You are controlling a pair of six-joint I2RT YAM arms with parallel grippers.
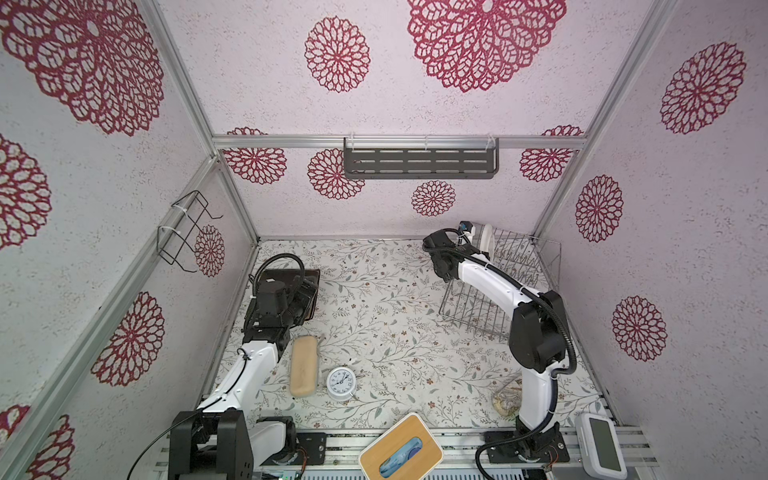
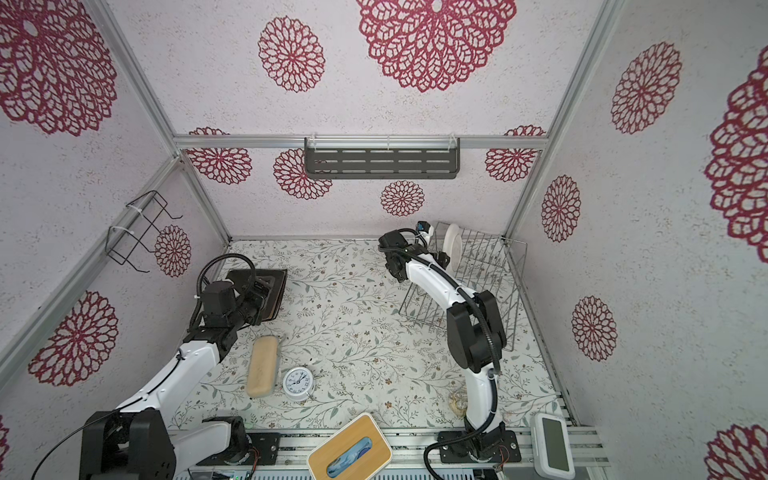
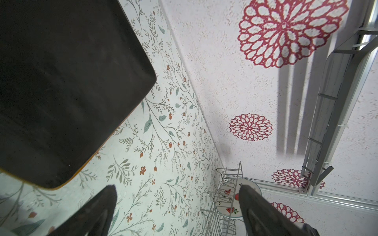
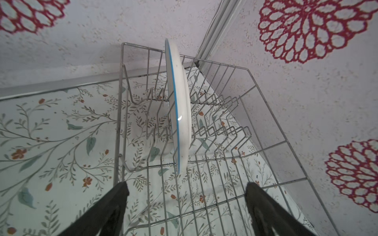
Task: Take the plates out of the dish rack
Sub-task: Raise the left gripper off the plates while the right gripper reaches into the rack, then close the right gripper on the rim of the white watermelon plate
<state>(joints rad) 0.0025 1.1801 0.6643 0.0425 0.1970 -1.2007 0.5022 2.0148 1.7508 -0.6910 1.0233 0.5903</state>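
Right jaws: released, with nothing between them. Their fingers [image 4: 114, 206] stand wide apart, in line with the round plate [image 4: 181, 102] ahead but not touching it. I read this as an approach pose. The plate faces the wrist edge-on, so the jaws can close across the thin rim.

The round plate stands upright on edge at the far end of the dish rack [image 1: 473, 309], kept vertical by the prongs [image 4: 230, 106] on either side. It is the only plate I see in the rack.

Left jaws: also released, fingers [image 3: 98, 208] spread, holding nothing. They hang over the dark plate [image 3: 71, 81], which lies flat on the surface [image 1: 395, 332] near the far left corner, well apart from the rack. Lying flat, it cannot roll or tip. I cannot tell whether other plates lie beneath it.

Next move, in my judgement: advance, clamp the rim, then lift straight up clear of the prongs before swinging away.
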